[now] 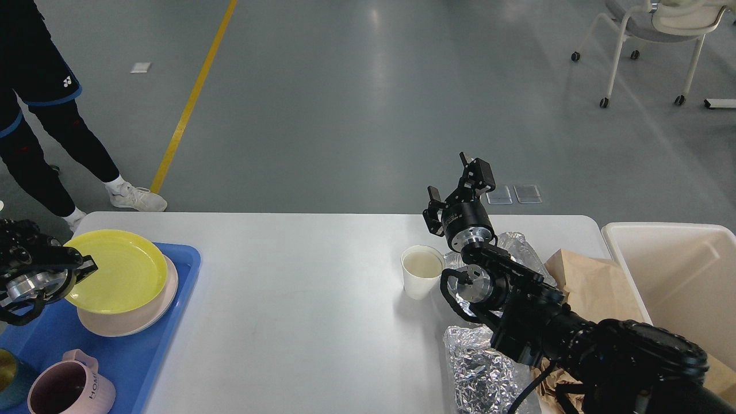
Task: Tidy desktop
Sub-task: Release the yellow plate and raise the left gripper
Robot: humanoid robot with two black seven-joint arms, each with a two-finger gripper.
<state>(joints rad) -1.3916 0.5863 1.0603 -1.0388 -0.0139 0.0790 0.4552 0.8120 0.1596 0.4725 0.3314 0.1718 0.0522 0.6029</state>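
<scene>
The white desktop [299, 270] spans the view. My right gripper [449, 177] is raised above the table's far edge, behind a white paper cup [422, 271]; its fingers stand apart and hold nothing. My left gripper [80, 263] is at the far left edge, its dark fingers at the left rim of a yellow plate [118, 270]. It grips the rim. The yellow plate is held up above a pink plate [138, 322] in the blue tray [144, 356].
A pink mug [69, 391] and a dark teal item [11, 379] sit in the tray's near part. Crumpled foil [480, 368] and brown paper [586, 287] lie under my right arm. A cream bin [678, 276] stands at the right. A person [46, 115] stands beyond the left corner.
</scene>
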